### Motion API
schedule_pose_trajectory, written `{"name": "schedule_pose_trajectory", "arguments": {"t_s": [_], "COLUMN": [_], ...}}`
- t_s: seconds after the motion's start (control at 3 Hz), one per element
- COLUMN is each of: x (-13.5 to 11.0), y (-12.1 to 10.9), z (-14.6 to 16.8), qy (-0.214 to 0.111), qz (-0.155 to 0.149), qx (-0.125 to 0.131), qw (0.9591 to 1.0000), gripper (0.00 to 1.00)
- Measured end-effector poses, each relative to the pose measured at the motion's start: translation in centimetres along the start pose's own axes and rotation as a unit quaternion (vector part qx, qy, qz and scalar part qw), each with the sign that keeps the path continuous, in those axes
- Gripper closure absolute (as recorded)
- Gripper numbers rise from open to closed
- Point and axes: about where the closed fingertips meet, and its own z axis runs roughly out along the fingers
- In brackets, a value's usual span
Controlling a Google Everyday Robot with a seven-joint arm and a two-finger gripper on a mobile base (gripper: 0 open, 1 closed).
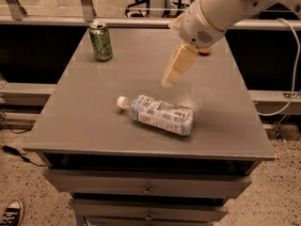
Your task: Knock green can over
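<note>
The green can [101, 42] stands upright at the far left corner of the grey table [84, 121]. It has mottled green sides and a silver top. My gripper [168, 81] hangs above the middle of the table, pointing down and to the left, on a white arm that comes in from the upper right. It is well to the right of the can and a little nearer, apart from it. It hovers just beyond the lying bottle and holds nothing.
A clear plastic bottle [162, 115] with a white-blue label lies on its side mid-table, cap to the left. An orange ball [205, 51] at the far right is mostly hidden behind my arm. Railing posts stand behind the table. Drawers sit below the top.
</note>
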Motion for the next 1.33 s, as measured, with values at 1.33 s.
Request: {"name": "schedule_pose_trajectory", "arguments": {"t_s": [1.33], "x": [-5.5], "y": [-7.0], "z": [7.3], "qy": [-0.119], "qz": [0.042], "qx": [0.037], "qw": [0.9914], "gripper": [0.0]}}
